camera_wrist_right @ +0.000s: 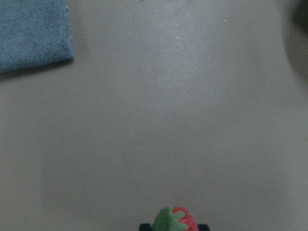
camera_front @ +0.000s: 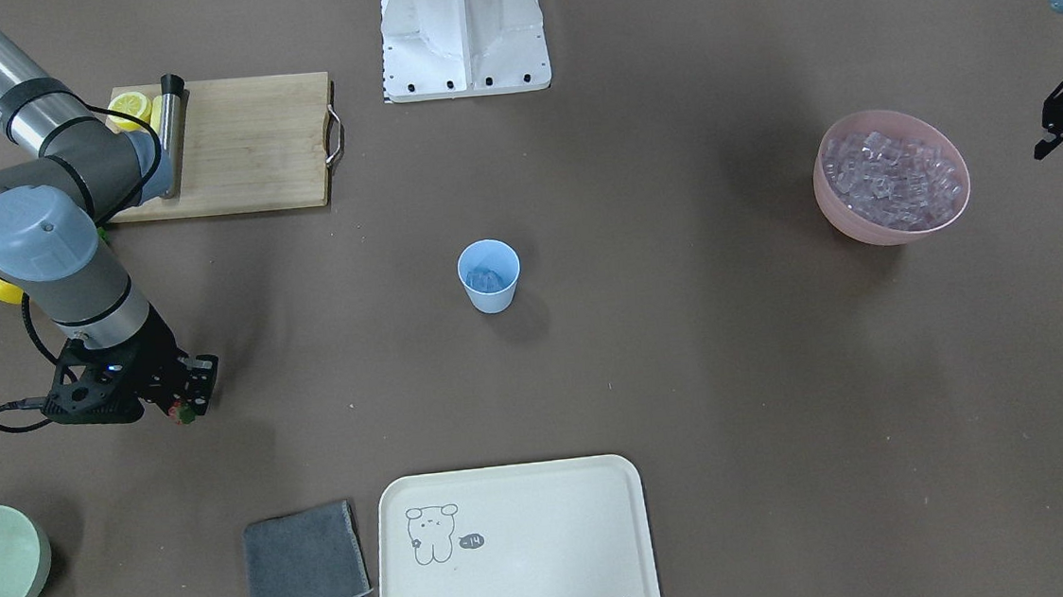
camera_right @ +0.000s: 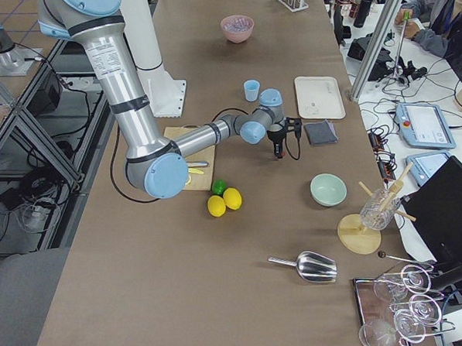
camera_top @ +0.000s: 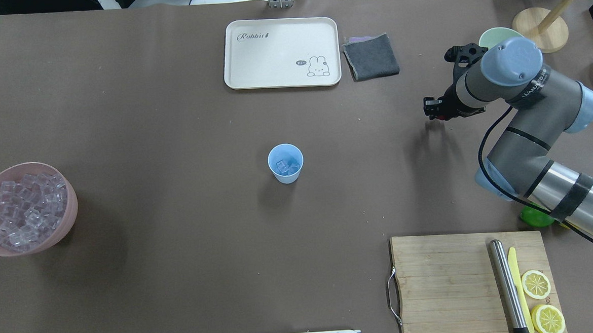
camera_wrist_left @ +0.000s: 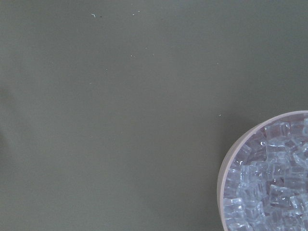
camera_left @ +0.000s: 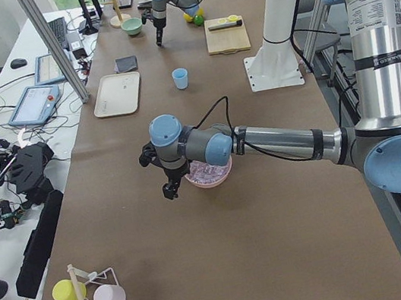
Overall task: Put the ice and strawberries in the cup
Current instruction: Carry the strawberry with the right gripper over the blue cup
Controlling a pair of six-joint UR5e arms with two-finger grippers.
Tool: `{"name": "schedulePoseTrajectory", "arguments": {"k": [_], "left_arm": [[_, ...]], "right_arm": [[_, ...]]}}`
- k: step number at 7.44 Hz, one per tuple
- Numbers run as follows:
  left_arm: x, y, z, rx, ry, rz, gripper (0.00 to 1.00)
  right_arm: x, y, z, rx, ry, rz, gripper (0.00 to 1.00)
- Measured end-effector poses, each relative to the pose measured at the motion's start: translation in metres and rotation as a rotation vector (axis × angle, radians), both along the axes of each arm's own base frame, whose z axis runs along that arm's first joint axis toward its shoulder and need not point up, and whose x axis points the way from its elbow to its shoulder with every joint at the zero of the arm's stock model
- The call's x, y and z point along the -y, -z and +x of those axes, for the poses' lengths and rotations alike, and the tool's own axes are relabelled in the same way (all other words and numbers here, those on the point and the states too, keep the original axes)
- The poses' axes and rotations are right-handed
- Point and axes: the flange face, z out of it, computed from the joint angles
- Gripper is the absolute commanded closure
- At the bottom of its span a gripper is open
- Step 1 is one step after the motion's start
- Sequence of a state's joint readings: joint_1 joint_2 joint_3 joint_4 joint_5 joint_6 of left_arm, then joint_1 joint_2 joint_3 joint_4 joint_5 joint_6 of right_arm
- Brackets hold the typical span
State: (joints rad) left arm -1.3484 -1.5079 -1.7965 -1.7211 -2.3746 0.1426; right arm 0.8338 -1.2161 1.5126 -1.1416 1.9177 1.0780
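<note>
Strawberry [camera_wrist_right: 175,220], red with a green cap, is shown pinched between the fingers of the right hand [camera_front: 187,406], which is closed down on it. The hand is held above the worktop [camera_top: 172,117], near the grey cloth [camera_top: 371,56] and well apart from the cup [camera_top: 285,163].

The light blue cup is seen upright near the middle of the worktop, with a few cubes of ice [camera_top: 286,166] lying inside it. More ice is heaped in the pink bowl [camera_front: 868,232], just beside which the left hand [camera_left: 168,192] is placed. That hand is fully opened.

The word "Rabbit" is printed in script at one corner of the cream tray [camera_top: 270,56]; a line-drawn rabbit [camera_top: 317,67] is shown at the opposite corner, beside a small dark bubble whose writing is too small to be read. Lettering on the right arm cannot be read either.
</note>
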Motion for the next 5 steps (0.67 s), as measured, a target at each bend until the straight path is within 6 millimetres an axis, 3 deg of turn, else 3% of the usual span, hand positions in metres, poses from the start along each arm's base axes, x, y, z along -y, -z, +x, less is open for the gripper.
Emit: {"name": "schedulePoseTrajectory", "arguments": {"k": [1, 3, 5], "left_arm": [[0.0, -0.002, 0.0, 0.001, 0.0, -0.003, 0.01], [0.001, -0.005, 0.001, 0.002, -0.001, -0.009, 0.01], [0.001, -0.007, 0.001, 0.003, -0.001, -0.013, 0.01]], "right_arm": [[0.003, 0.021, 0.007, 0.022, -0.01, 0.018, 1.0], [0.005, 0.098, 0.005, 0.08, -0.011, 0.068, 1.0], [-0.013, 0.184, -0.026, 0.094, 0.024, 0.04, 1.0]]}}
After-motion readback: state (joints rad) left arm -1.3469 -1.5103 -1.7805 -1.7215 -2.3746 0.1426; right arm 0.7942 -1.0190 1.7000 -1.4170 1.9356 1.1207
